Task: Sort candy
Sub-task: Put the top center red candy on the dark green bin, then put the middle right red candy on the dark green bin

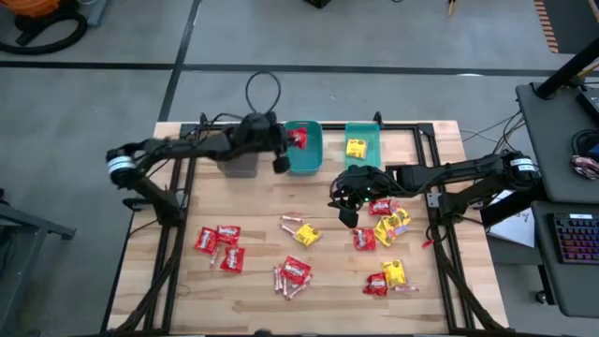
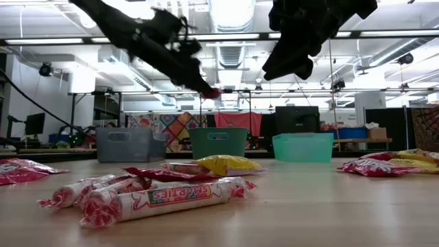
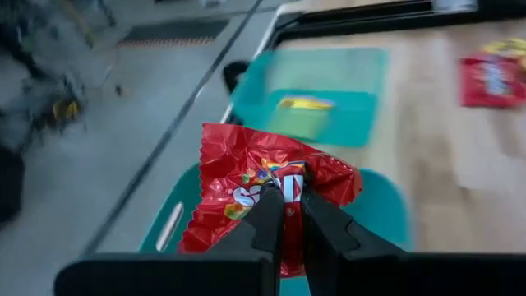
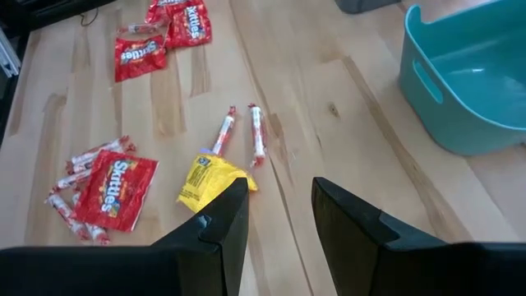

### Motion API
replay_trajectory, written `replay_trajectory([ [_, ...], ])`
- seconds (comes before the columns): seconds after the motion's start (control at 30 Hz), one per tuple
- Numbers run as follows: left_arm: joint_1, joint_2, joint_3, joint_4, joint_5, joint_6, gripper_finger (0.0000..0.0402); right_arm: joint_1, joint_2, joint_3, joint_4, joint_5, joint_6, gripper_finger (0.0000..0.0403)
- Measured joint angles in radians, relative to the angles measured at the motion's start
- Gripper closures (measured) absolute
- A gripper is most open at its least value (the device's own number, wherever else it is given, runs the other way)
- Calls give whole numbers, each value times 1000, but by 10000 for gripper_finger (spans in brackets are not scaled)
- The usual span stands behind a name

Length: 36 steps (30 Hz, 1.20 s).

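My left gripper [image 1: 288,145] is shut on a glossy red candy packet [image 3: 263,185] and holds it in the air over the darker teal bin [image 1: 307,159] at the table's far side. Beside that bin stands a lighter teal bin [image 1: 365,131] with a yellow packet [image 1: 356,148] in it. My right gripper [image 4: 275,215] hangs open above the table, right of centre, with nothing between its fingers. Below it lie a yellow packet [image 4: 209,177] and two pinkish stick pieces [image 4: 257,131]. More red and yellow candy [image 1: 298,270] lies scattered over the near half of the table. My left gripper pinches the red packet's near edge [image 3: 289,196] between its two fingers [image 3: 267,218]. The fingers slant downward, coming from the table's left. The packet is crumpled, sticks out past the fingertips, and is clear of the bin below [image 3: 382,205].
A grey bin [image 1: 241,167] stands under my left arm, left of the teal bins. Red packets [image 1: 220,245] lie near left; red and yellow ones [image 1: 388,225] cluster at the right. A black frame [image 1: 178,201] runs along the table's edges.
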Motion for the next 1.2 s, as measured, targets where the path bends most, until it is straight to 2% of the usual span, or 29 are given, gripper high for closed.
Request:
replay_trajectory([
  [0.2, 66, 169, 148, -106, 17, 48, 391, 0, 0, -6, 1, 0, 13, 275],
  [0.33, 110, 229, 195, -110, 89, 49, 391, 0, 0, -19, 1, 0, 37, 275],
  [0.43, 131, 252, 220, -120, 103, 31, 385, 0, 0, -31, 6, 2, 38, 275],
  [0.9, 142, 256, 233, -254, 135, 27, 306, 0, 0, -49, 97, 25, 37, 275],
  [0.97, 142, 246, 233, -284, 184, 14, 299, 0, 0, -49, 104, 25, 38, 275],
  [1.1, 134, 207, 231, -349, 344, -28, 300, 0, 0, -49, 106, 26, 69, 275],
  [1.2, 105, 158, 201, -372, 355, -39, 312, 0, 0, -49, 106, 26, 96, 275],
])
